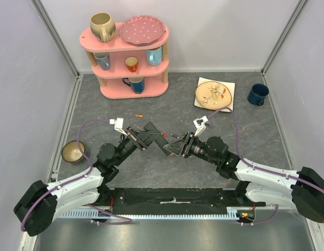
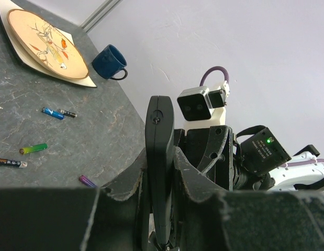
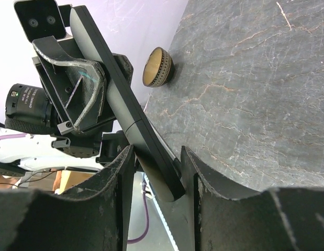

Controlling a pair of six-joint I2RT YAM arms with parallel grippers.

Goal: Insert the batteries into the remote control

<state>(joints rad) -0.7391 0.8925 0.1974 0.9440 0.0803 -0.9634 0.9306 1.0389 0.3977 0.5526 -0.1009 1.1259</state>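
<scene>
The remote control (image 2: 159, 151), a slim black bar, stands edge-on between my left gripper's (image 2: 160, 170) fingers, which are shut on it. Its other end (image 3: 151, 157) lies slantwise in my right gripper (image 3: 157, 157), touching both fingers. From above, the two grippers (image 1: 151, 137) (image 1: 178, 146) meet over the middle of the table with the remote (image 1: 166, 142) between them. Several batteries lie loose on the table: a blue one (image 2: 53, 113), a dark one (image 2: 68, 113), a green one (image 2: 34, 149), a purple one (image 2: 87, 181). An orange battery (image 1: 138, 115) lies behind the left gripper.
A pink shelf (image 1: 125, 57) with mugs and a plate stands at the back left. A patterned plate (image 1: 214, 93) on a napkin and a blue mug (image 1: 257, 94) sit at the back right. A small bowl (image 1: 73, 151) rests by the left wall.
</scene>
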